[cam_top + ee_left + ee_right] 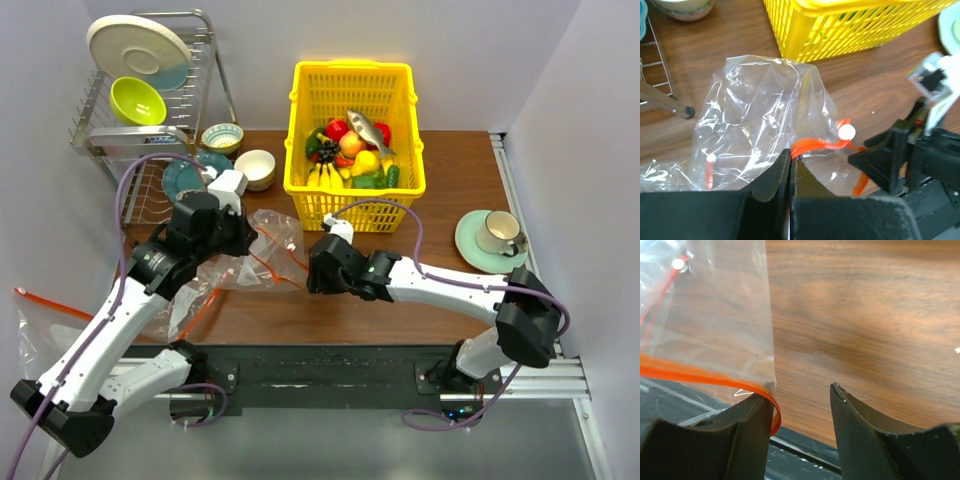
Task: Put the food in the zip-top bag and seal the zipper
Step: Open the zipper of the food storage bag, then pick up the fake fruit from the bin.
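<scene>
The clear zip-top bag [262,243] is held up by its zipper over the wooden table between my two arms, with nothing inside it. My left gripper [791,152] is shut on its orange-red zipper [816,145] near the mouth; it also shows from above [243,238]. My right gripper [802,390] is open, at the bag's right end [312,268]. The zipper [690,374] bends over the tip of its left finger, and the bag's clear film [715,315] hangs beside it. The food [352,152], with the yellow banana bunch [325,177], sits in the yellow basket [300,130].
A dish rack [95,120] with a plate and a green bowl stands at the back left. Two small bowls [255,167] and a teal plate [180,180] sit near it. A cup on a saucer [497,232] is at the right. Another clear bag [40,325] hangs off the left edge.
</scene>
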Controlling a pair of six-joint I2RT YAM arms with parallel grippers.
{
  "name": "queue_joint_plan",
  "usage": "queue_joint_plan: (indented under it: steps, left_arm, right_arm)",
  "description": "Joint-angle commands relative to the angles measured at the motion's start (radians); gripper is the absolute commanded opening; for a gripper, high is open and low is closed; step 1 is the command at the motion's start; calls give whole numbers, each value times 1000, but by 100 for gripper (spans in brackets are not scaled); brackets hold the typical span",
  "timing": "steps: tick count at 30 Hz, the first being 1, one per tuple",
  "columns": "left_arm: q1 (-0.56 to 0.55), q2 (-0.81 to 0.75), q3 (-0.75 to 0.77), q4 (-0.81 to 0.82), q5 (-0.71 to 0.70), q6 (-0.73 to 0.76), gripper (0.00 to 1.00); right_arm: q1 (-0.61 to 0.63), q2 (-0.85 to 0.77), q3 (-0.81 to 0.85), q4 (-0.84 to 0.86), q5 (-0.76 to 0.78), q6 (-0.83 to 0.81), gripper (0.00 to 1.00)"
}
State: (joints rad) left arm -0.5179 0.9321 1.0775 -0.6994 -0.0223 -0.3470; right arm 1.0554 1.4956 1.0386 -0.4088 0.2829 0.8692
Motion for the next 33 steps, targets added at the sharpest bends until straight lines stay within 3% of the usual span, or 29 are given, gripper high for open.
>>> queue_joint_plan:
  steps: [1,3,5,10,15,20,26,33]
  left_arm:
    - [2,14,3,49,16,37,0]
    - [2,10,-46,81,50,22,0]
    - [2,7,-88,127,74,14,0]
    - [2,25,-119,175,97,25,0]
    - [2,40,-125,208,108,54,0]
    - [2,51,-113,219,136,92,0]
    - [2,36,-140,261,160,118,0]
    - [2,-6,-203,319,173,117,0]
  right_arm:
    - [-1,-35,34,-59,36,-81,52]
    - [0,-38,50,-41,12,-119,54]
    - [0,-40,89,-42,-24,-142,64]
    - [0,-66,194,-94,-91,-220,76]
    - [-2,-112,297,-172,-120,-268,76]
    - [-12,-130,435,-303,-35,-314,78]
    - [-162,-61,667,-413,-28,-381,76]
    - [-382,132,937,-452,-112,-435,75]
